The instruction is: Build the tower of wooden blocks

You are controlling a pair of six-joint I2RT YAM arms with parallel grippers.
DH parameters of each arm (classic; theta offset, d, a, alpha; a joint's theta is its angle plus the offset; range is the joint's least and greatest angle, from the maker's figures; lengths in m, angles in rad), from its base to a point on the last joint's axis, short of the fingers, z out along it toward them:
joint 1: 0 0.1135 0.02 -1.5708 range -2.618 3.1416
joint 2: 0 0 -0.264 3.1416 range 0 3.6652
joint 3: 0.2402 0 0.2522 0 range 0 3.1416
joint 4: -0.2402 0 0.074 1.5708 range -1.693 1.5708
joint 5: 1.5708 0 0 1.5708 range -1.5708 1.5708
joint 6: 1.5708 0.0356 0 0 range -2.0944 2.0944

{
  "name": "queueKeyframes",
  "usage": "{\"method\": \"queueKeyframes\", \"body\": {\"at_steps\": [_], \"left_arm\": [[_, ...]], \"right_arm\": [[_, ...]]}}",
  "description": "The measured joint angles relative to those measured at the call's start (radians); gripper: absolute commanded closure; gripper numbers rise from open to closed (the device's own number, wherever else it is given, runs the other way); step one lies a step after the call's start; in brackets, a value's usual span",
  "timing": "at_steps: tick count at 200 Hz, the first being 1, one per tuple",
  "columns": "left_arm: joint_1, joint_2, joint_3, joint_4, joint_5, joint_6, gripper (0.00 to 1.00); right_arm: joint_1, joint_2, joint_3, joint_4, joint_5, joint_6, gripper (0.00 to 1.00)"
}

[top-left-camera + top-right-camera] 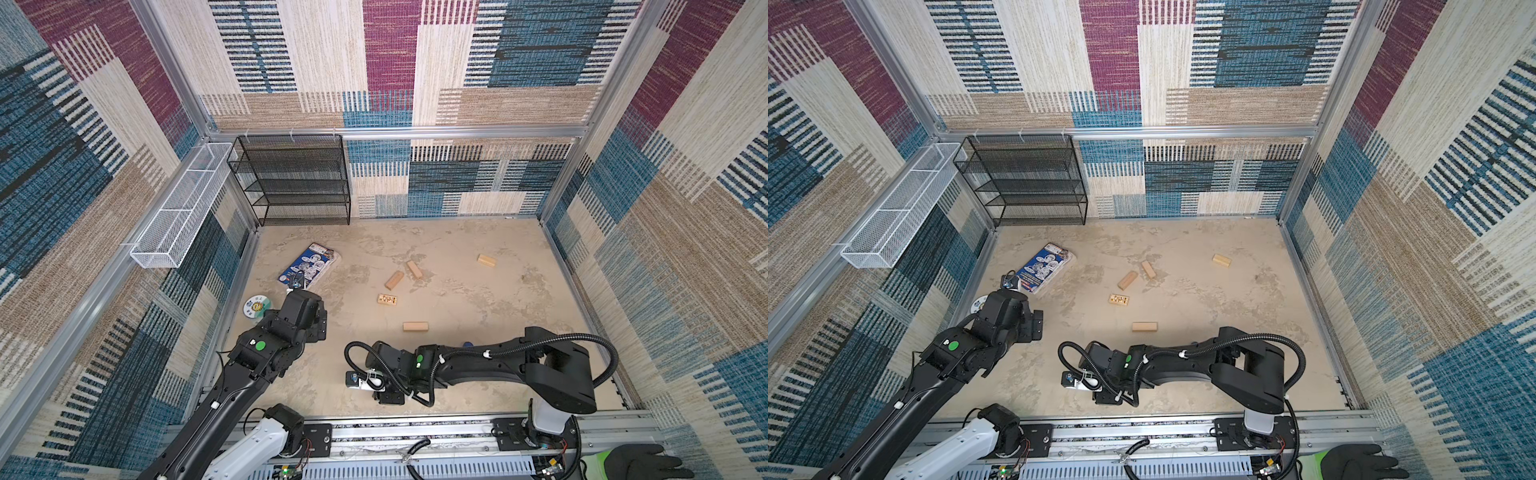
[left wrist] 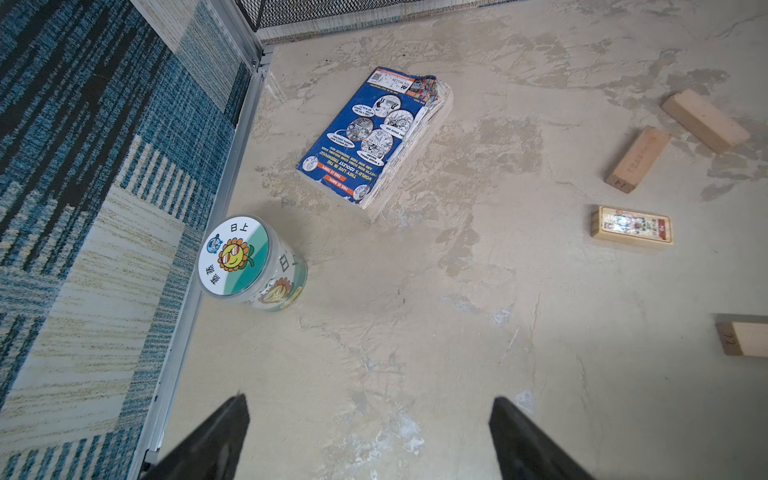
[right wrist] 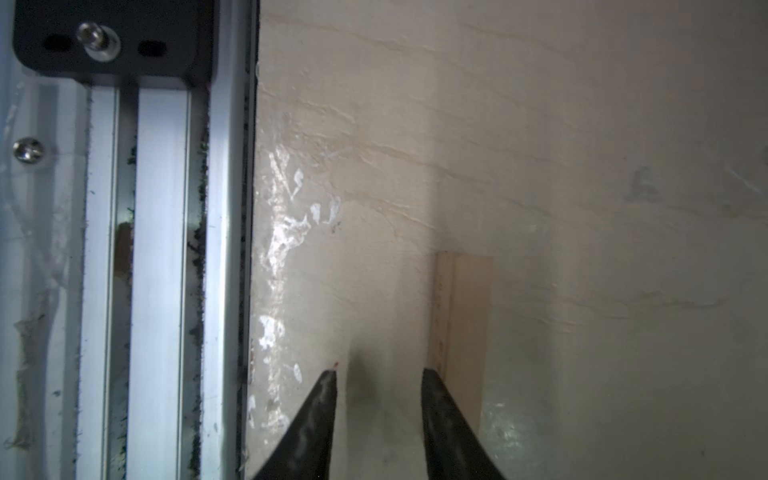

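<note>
Bar (image 3: 465,316) beside right claw (image 3: 378,374) shows only in right wrist view.

Wood blocks: five pale tan bars show in both top views, all flat on the tbl, none resting on another. Far-right bar (image 1: 486,260) lies alone, well apart from the rest. Near centre, slanted bar (image 1: 414,269) and numbered bar (image 1: 394,280) make a loose V, ends near w/ a small gap. The numbered one has ink digits on its end face. Printed bar (image 1: 387,299) sits just on my side of that pair, print on its top face. Plain bar (image 1: 415,326) lies crosswise, closest to me of the five. Sixth bar (image 3: 461,324) shows in R wrist view only: flat, just beside one finger of my right gripper (image 3: 378,374), outside the jaws.
</note>
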Motion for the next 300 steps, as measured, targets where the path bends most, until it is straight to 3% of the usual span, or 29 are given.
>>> {"method": "queueKeyframes", "body": {"at_steps": [184, 243, 300], "left_arm": [[0.000, -0.007, 0.000, 0.000, 0.000, 0.000, 0.05], [0.000, -0.007, 0.000, 0.000, 0.000, 0.000, 0.05], [0.000, -0.007, 0.000, 0.000, 0.000, -0.002, 0.05]], "right_arm": [[-0.062, 0.012, -0.004, 0.105, 0.043, -0.011, 0.57], [-0.068, 0.061, 0.023, 0.101, 0.004, -0.037, 0.86], [-0.140, 0.045, 0.003, 0.104, -0.161, 0.018, 0.84]]}}
